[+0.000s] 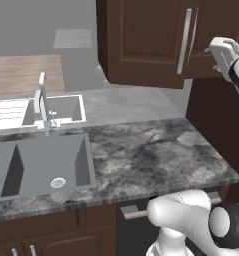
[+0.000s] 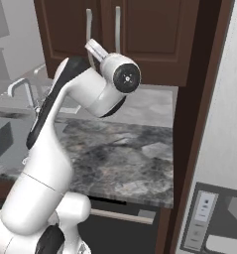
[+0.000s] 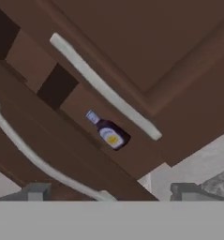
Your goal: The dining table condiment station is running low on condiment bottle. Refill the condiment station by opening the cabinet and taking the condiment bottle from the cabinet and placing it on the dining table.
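The cabinet (image 1: 146, 40) hangs dark brown above the counter, with long silver handles (image 1: 185, 41). In the hand view its doors (image 3: 146, 42) stand slightly apart. Through the gap between them I see the condiment bottle (image 3: 109, 131), dark purple with a pale label, lying diagonally across the picture. One silver handle (image 3: 104, 87) crosses just above the bottle and another (image 3: 29, 152) runs below it. My gripper (image 3: 111, 192) is open and holds nothing, its fingertips (image 3: 37, 191) a short way off the doors. My hand (image 2: 97, 49) is raised in front of the cabinet handles (image 2: 117, 27). The dining table is partly in view beyond the sink.
A grey marbled counter (image 1: 151, 155) lies below the cabinet, with a double sink (image 1: 41, 165) and a faucet (image 1: 42, 102) to the left. A tall dark panel (image 2: 199, 124) closes off the counter's right end, next to a pale appliance (image 2: 214, 218).
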You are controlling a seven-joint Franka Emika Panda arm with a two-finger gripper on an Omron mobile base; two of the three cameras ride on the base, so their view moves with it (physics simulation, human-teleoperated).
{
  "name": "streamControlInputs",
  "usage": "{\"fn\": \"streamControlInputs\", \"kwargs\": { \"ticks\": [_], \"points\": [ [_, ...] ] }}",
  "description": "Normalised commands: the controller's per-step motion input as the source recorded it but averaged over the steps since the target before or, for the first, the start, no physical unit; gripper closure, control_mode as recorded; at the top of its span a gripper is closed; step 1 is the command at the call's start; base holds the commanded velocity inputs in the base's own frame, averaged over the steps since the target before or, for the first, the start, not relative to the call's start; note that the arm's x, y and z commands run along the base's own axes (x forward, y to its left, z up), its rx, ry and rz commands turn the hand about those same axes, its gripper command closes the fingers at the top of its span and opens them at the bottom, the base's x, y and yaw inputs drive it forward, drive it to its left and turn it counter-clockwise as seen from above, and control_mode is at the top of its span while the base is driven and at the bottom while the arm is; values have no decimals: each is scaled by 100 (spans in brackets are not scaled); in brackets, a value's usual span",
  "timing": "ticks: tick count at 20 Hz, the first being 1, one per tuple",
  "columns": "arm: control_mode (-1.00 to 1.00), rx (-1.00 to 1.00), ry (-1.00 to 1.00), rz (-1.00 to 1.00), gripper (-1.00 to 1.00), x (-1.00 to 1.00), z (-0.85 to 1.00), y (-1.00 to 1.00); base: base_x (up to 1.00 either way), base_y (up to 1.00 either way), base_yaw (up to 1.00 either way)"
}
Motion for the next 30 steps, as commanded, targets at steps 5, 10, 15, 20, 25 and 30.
{"fn": "streamControlInputs", "kwargs": {
  "ticks": [5, 10, 15, 20, 25, 30],
  "points": [
    [-100, 14, 11, 7, -100, 60, 0, 1, 0, 0, 0],
    [-100, 11, 9, 5, -100, 35, 0, 0, 0, 0, 0],
    [-100, 13, 10, 8, -100, 20, 0, -2, 0, 0, 0],
    [-100, 10, 12, 5, -100, 40, 0, 0, 0, 0, 0],
    [-100, 10, 11, 7, -100, 35, 0, 0, 0, 0, 0],
    [-100, 4, 13, 4, -100, 11, 0, 21, 0, 0, 0]
  ]
}}
